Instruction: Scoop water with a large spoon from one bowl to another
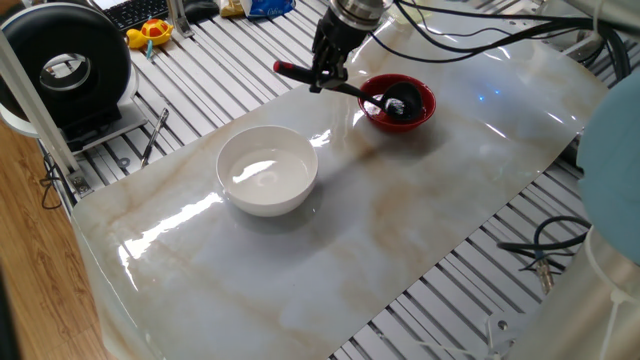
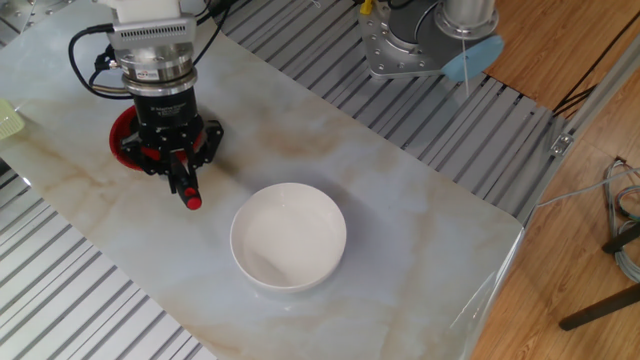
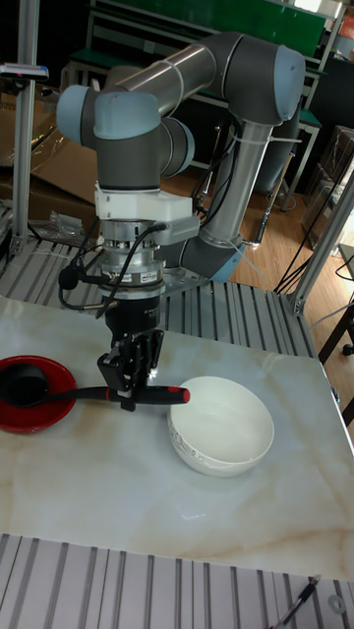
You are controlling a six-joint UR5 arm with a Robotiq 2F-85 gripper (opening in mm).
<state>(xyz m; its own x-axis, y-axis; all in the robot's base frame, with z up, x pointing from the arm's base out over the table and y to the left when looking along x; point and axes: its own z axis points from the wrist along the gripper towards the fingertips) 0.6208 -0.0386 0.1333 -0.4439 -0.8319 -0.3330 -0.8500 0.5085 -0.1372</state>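
My gripper (image 1: 322,78) (image 2: 180,180) (image 3: 129,393) is shut on the handle of the black large spoon (image 1: 352,90) (image 3: 74,395), whose red end (image 1: 285,69) (image 2: 192,202) (image 3: 175,395) sticks out toward the white bowl. The spoon's scoop (image 1: 399,103) (image 3: 22,386) rests inside the small red bowl (image 1: 418,114) (image 2: 122,132) (image 3: 39,411). The larger white bowl (image 1: 267,170) (image 2: 289,235) (image 3: 220,425) stands apart on the marble slab, with a glint of water (image 1: 262,175) in it. In the other fixed view my gripper hides most of the red bowl.
A black round device (image 1: 67,65) stands at the back left, with a yellow toy (image 1: 150,33) and a keyboard behind it. A metal arm base (image 2: 405,40) sits beyond the slab. Cables (image 1: 545,245) lie off the slab's right edge.
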